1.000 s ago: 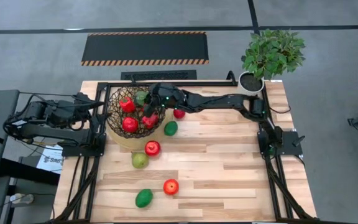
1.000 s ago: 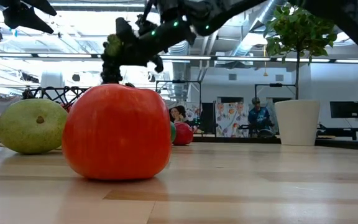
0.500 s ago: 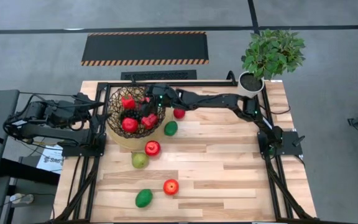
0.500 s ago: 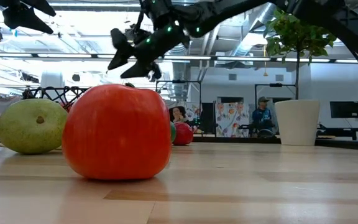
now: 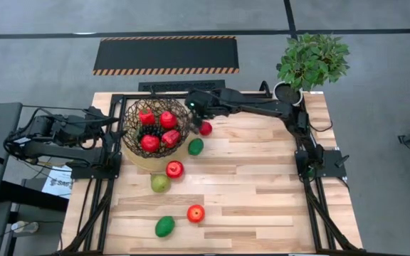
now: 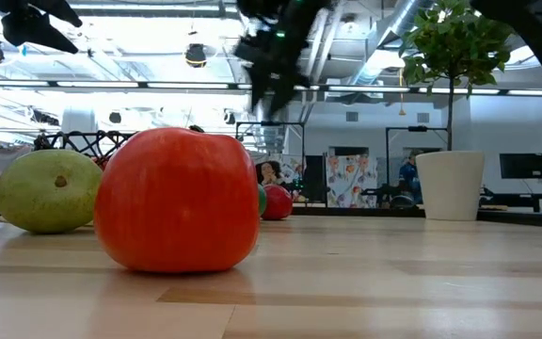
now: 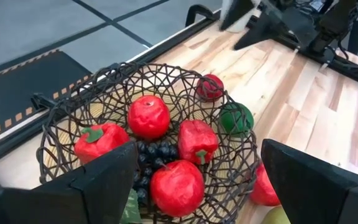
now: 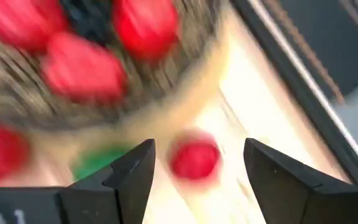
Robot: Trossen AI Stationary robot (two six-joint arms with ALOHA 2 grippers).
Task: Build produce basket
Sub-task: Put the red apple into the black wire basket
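I'm seeing grey floor tiles (image 5: pixel 41 50) lying around the bench, a hazard-striped black mat (image 5: pixel 166 55) sitting behind it, and ceiling lights (image 6: pixel 111 38) glowing over the room beyond.

It was a large lab hall: exposed ceiling ducts (image 6: pixel 412 19), monitors (image 6: pixel 518 166), people at desks (image 6: pixel 408 179), hazard-striped floor mat (image 5: pixel 166 55).

basket (image 5: pixel 155 128) top unobstructed, scattered produce (image 5: pixel 174 169) crowding table centre
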